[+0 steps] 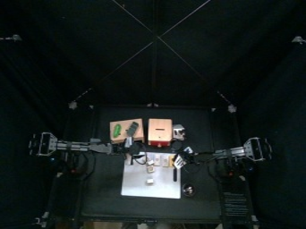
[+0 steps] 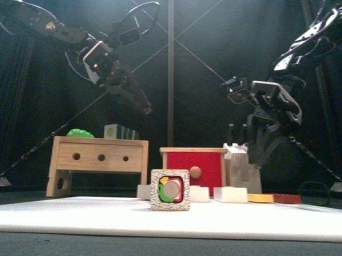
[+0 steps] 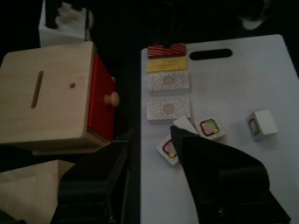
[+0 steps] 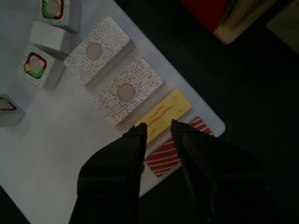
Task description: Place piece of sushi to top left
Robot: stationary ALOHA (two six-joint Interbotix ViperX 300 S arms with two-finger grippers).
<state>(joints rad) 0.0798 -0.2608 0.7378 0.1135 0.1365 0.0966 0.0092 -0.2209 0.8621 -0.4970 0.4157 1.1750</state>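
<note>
sushi (image 3: 211, 128) on white board (image 3: 233, 87), mid-board near red box (image 3: 107, 83) | left claw (image 3: 205, 153) spread, empty, above it | right claw (image 4: 158, 140) partly closed, empty, over cards | likely light, soft, crumbly: pinch flat sides gently

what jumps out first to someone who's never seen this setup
The sushi piece standing upright near the white board's middle catches the eye first. Behind it sit a red box and a wooden box, with both arms hanging above, left gripper open.
</note>
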